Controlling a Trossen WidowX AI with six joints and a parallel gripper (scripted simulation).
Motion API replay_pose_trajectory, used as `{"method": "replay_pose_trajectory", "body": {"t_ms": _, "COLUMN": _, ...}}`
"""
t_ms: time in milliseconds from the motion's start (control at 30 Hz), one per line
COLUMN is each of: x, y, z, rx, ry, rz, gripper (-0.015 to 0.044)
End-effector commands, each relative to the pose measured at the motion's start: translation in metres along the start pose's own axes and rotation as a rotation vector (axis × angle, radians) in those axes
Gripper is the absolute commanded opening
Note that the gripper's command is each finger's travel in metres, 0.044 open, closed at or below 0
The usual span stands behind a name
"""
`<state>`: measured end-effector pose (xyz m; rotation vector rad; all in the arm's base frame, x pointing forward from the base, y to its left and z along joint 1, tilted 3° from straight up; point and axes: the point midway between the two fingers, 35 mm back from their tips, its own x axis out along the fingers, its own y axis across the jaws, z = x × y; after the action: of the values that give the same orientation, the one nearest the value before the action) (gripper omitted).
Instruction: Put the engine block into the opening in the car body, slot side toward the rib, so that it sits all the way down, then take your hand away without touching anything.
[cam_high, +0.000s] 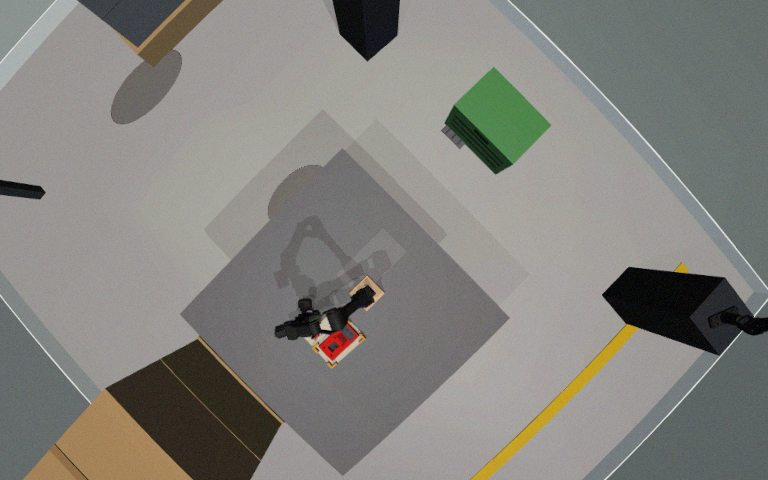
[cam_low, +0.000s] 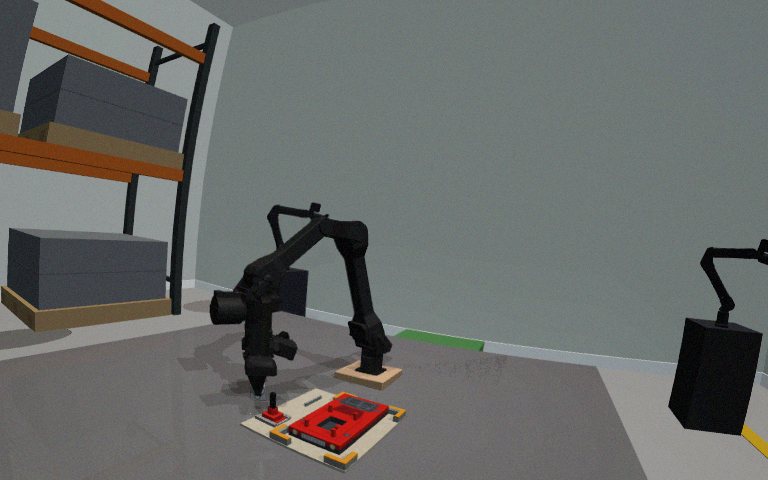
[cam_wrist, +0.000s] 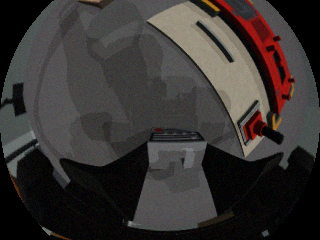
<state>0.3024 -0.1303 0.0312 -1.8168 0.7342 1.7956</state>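
Observation:
The light grey engine block has a dark ridged top and a notch in the side facing the wrist camera. It is outside the board, on the grey surface in the wrist view. My gripper points down with both fingers against the block's sides, shut on it. The block is mostly hidden in the exterior view. The red car body lies flat on the cream board. Its dark square opening shows no block in it. The rib cannot be made out.
A red stepped piece with an upright black knob stands at the board's near corner, close to the gripper. A thin grey bar lies on the board. Orange corner brackets surround the car.

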Motion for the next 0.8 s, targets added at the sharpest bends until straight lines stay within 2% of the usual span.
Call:
{"method": "replay_pose_trajectory", "body": {"t_ms": 0, "x": 0.001, "y": 0.000, "z": 0.001, "rx": -0.005, "ry": -0.001, "rz": 0.002, "gripper": 0.0183}}
{"method": "replay_pose_trajectory", "body": {"t_ms": 33, "x": 0.001, "y": 0.000, "z": 0.001, "rx": -0.005, "ry": -0.001, "rz": 0.002, "gripper": 0.0177}}
{"method": "replay_pose_trajectory", "body": {"t_ms": 267, "x": -0.012, "y": 0.000, "z": -0.004, "rx": -0.005, "ry": -0.001, "rz": 0.002, "gripper": 0.0000}}
{"method": "replay_pose_trajectory", "body": {"t_ms": 767, "x": -0.060, "y": -0.002, "z": -0.012, "rx": -0.004, "ry": 0.000, "rz": 0.002, "gripper": 0.0000}}
